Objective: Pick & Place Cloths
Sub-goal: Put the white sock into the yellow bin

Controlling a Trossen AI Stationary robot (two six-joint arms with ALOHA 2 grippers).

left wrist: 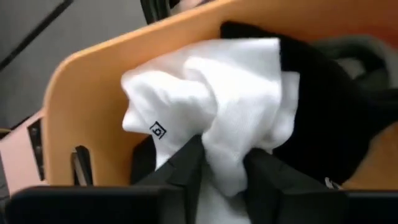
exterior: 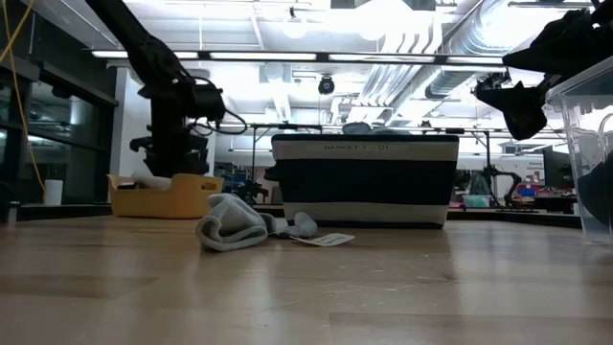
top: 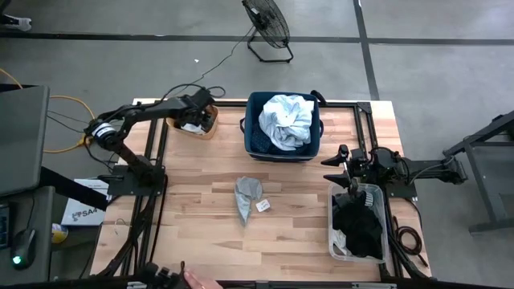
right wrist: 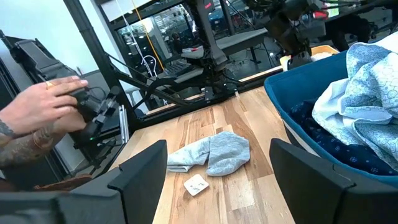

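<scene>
White cloth in the orange tub is pinched by the left gripper; right gripper spread wide.

Both units are dark, near-black articulated arms built from slim tubular links joined by bulkier cylindrical joint housings. The left arm carries a white band with dark marking near its lower joint, and black cabling loops from its forward link. The right arm shows a compact cluster of black housings and brackets at the wrist. The left gripper has two matte charcoal fingers with flat, angular faces tapering upward. The right gripper has two broad, black, wedge-shaped fingers with smooth plastic surfaces and bevelled edges.
</scene>
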